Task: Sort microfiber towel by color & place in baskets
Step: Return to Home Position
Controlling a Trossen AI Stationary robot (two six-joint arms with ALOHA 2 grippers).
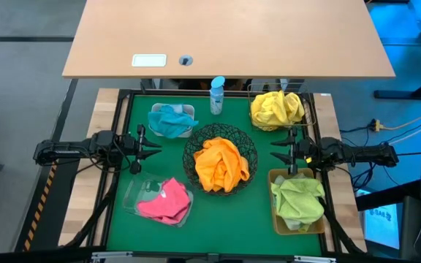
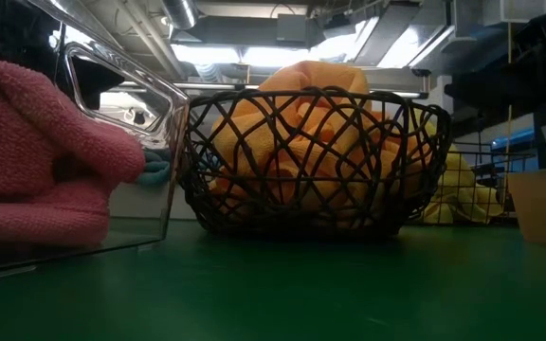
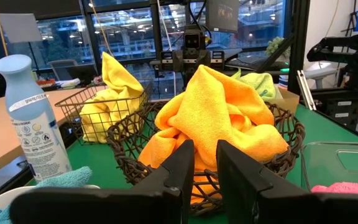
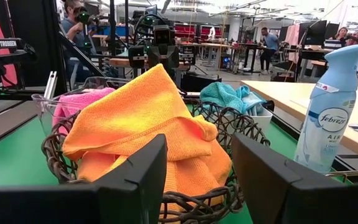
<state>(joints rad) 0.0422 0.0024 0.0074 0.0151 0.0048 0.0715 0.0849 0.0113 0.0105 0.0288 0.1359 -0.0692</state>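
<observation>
Each basket holds at least one towel. The orange towel is heaped in the round black wire bowl at the table's middle. The yellow towel fills the square wire basket at the far right. A teal towel lies in the white tub at the far left. A pink towel sits in the clear tray, and a green towel in the tan bin. My left gripper and right gripper point level at the bowl from either side, both open and holding nothing.
A pale blue spray bottle stands upright at the far edge between the white tub and the wire basket. A light wooden tabletop lies beyond the green mat. Bare mat shows near the front edge between the tray and the bin.
</observation>
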